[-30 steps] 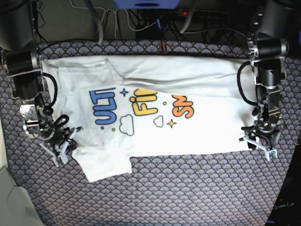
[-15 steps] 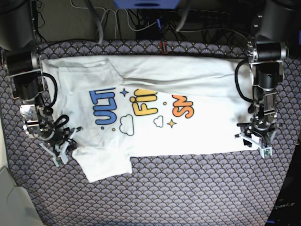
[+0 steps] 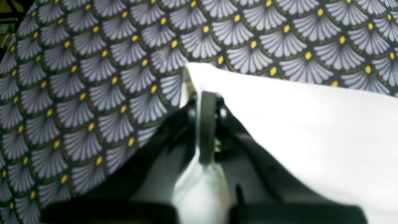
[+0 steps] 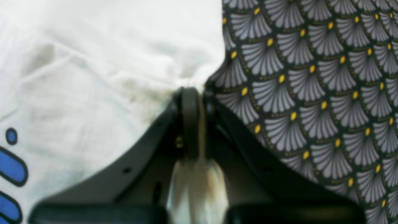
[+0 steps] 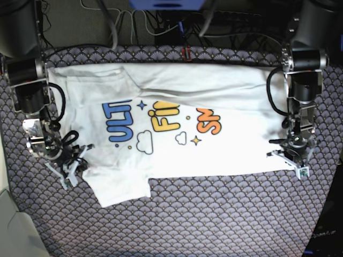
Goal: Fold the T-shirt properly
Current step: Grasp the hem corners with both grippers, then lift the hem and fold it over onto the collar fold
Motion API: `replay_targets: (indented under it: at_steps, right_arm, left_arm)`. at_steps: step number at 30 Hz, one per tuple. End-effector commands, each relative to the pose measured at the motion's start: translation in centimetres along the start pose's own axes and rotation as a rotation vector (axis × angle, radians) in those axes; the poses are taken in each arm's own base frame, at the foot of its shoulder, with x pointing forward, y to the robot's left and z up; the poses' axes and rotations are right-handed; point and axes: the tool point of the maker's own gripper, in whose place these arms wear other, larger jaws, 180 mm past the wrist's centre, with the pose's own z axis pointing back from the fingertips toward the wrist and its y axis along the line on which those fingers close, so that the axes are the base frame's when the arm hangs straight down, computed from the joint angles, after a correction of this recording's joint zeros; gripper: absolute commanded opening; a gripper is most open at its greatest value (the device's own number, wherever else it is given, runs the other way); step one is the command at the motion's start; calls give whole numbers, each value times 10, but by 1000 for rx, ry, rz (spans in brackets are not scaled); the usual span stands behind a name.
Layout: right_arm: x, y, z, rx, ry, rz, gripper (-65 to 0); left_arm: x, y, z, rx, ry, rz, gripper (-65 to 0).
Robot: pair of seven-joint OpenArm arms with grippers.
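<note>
Change: the left claw (image 5: 289, 155), spread apart a second ago beside the shirt's lower corner, has now clenched on that corner.
Left claw: pinching the white hem.
Right claw (image 5: 72, 163): clamped, as before, on the T-shirt (image 5: 177, 128) edge near the sleeve.
T-shirt: lies folded lengthwise, print up, across the bench (image 5: 214, 214).
Surface: fan-patterned cloth; cables (image 5: 161, 24) behind.

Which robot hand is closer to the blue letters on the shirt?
The right tool. It pinches the T-shirt edge by the sleeve, just beside the blue letters. The left tool grips the far corner, across the whole shirt from them.
</note>
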Motion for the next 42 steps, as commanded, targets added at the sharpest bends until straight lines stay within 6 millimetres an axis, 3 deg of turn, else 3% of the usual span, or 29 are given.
replay_targets:
  at_steps: [1,3,11,14,19,23,31,37,42]
  right_arm:
    - [23,-12,5,-19,-36,29,-650]
    - [22,-5,7,-8,-47,47,-650]
    - [34,1,35,-25,-100,111,-650]
    - [42,-2,49,-48,-127,118,-650]
    - [45,-5,79,-88,-149,160,-650]
    - [43,10,100,-90,-169,203,-650]
    - [15,25,137,-109,-172,208,-650]
    - [-15,30,146,-103,-125,195,-650]
    - [-32,26,157,-107,-98,186,-650]
  left_arm:
    - [21,9,-1,22,-31,-1,-645]
    - [38,6,2,15,-76,-4,-645]
    - [65,-9,29,-28,-131,-48,-645]
    - [64,-10,37,-34,-123,-54,-645]
    - [58,14,55,9,-153,33,-645]
    - [48,23,66,24,-142,51,-645]
    - [50,21,98,12,-186,2,-645]
    - [39,21,116,5,-194,-30,-645]
    - [24,48,127,68,-184,40,-645]
